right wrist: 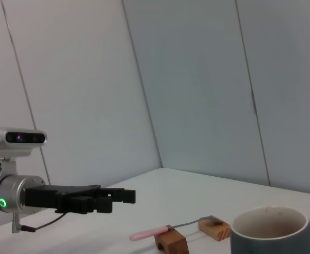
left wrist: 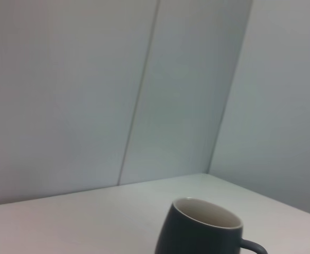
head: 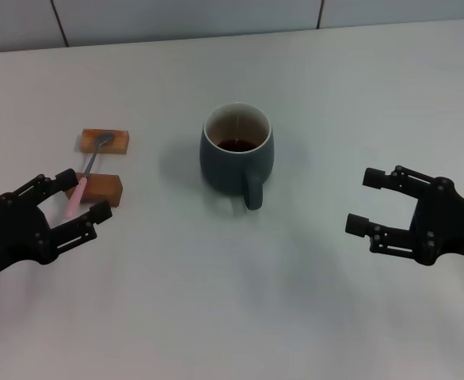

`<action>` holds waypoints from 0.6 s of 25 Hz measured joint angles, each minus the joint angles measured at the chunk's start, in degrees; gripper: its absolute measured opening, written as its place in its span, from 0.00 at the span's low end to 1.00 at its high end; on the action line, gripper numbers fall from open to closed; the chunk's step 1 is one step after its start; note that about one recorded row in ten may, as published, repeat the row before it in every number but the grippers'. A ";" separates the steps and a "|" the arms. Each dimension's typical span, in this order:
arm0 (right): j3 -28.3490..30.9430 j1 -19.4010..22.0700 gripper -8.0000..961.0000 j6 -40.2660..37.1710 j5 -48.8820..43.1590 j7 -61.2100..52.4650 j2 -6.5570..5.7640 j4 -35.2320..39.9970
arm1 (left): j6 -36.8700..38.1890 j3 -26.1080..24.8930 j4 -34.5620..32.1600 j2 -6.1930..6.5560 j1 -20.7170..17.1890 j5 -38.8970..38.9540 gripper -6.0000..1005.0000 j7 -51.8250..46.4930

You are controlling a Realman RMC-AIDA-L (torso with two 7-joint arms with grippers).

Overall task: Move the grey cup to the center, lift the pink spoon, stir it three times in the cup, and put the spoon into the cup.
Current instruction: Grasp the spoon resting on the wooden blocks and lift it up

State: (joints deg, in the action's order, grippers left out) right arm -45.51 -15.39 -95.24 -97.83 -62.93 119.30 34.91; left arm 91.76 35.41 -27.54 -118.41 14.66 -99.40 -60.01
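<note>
Grey cup (head: 237,152) sits mid-table, handle toward the robot, flanked by the right gripper (head: 368,203) and left gripper (head: 80,195), both wide open and empty, pink spoon (head: 84,176) bridging two wooden blocks (head: 104,165).

We see a white bench (head: 311,301) filling the near scene; at its far edge rises a pale grey panelled wall (head: 184,16) with thin dark seams, evenly lit.
</note>
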 joint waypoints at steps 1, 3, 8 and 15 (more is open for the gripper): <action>0.00 0.03 0.86 0.00 0.00 0.34 0.02 -0.02 | -0.01 -0.25 0.27 0.03 -0.06 0.13 0.80 -0.02; -0.04 0.06 0.86 -0.01 0.00 0.78 0.06 -0.07 | -0.06 -0.73 0.75 0.08 -0.14 0.33 0.80 -0.03; -0.15 0.09 0.86 -0.03 0.00 0.80 0.06 -0.21 | 0.06 -2.07 1.47 0.16 -0.34 0.35 0.80 -1.30; -0.20 0.19 0.86 0.02 0.00 1.51 0.08 -0.58 | 0.17 -2.30 1.94 0.10 -0.85 1.21 0.79 -1.91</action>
State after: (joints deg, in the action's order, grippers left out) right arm -45.71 -15.21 -95.23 -97.83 -61.42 119.38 34.33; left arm 91.93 33.12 -25.60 -118.31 13.81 -98.19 -61.92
